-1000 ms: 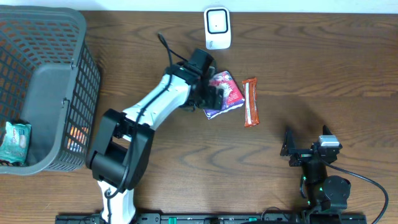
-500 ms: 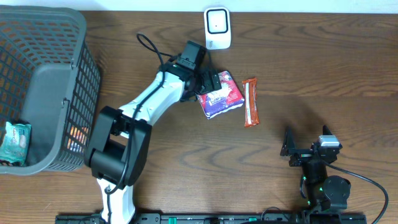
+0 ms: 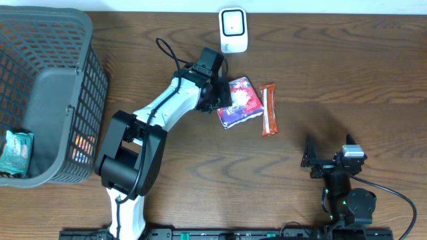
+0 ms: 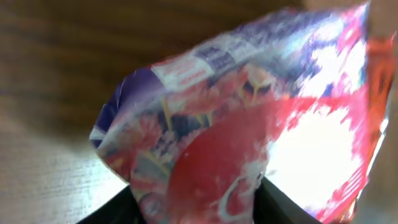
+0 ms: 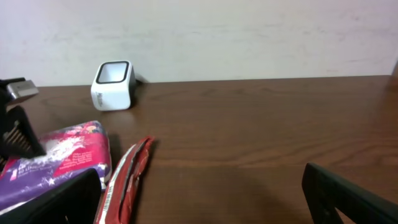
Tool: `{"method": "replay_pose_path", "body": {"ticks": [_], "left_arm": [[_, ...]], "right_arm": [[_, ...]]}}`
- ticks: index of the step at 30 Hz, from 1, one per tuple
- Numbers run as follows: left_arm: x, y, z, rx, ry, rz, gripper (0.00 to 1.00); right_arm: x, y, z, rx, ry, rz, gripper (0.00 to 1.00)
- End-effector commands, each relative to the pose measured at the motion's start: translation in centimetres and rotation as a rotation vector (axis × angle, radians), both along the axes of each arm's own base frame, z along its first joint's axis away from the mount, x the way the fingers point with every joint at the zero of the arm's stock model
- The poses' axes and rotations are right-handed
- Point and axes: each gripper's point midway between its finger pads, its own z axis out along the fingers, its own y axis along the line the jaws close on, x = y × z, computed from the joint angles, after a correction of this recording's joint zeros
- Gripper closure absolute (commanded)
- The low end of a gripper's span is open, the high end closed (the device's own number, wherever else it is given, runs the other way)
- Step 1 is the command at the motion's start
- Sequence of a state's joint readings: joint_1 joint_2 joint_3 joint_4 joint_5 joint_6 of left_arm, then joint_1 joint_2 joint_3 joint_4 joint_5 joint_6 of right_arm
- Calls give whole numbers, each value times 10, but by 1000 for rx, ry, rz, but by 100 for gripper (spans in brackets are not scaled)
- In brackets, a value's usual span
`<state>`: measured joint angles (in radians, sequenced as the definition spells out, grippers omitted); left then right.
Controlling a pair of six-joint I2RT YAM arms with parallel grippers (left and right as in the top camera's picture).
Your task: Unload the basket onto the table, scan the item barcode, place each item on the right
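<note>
Overhead view of a wooden table. The left claw (image 3: 223, 95) has just drawn in from wide to narrow, and the snack packet (image 3: 241, 101), purple and pink, is caught between its fingers at the near edge. The wrist has also swung slightly over the last second to meet that edge.

In the left wrist view the packet fills the frame between the two dark fingertips (image 4: 268, 200). That view is blurred, so the grip appears made but may not be firm yet.

The packet seems to rest on the table, directly in front of the claw. The white scanner (image 3: 233, 30) stands beyond the claw, near. An orange bar (image 3: 268, 109) lies just past the packet's far side.

The right claw (image 5: 202, 199) sits wide and empty, well apart.

The pick looks nearly done; lifting and turning the barcode to the scanner remain.
</note>
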<state>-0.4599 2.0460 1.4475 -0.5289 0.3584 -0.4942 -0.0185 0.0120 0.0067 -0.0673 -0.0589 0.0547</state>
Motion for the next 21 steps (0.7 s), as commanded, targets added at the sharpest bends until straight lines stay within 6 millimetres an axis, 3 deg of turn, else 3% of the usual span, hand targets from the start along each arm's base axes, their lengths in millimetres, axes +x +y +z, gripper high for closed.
{"method": "replay_pose_path", "body": {"ticks": [1,4,6,10,16,21], "left_arm": [[-20,1,-8,10,20,-181,55],[-34,8,-12,48,21,-314,65],[-39,12,-13,61,21,-374,77],[-40,20,-14,68,17,-423,91],[-30,31,-11,62,16,-366,89],[-24,3,12,-108,-3,-356,75]], "right_arm": [[0,-1,0,-15,-2,-4,1],[0,-1,0,-15,-2,-4,1],[0,-1,0,-15,-2,-4,1],[0,-1,0,-15,-2,-4,1],[0,-1,0,-15,-2,-4,1],[0,-1,0,-15,-2,-4,1]]}}
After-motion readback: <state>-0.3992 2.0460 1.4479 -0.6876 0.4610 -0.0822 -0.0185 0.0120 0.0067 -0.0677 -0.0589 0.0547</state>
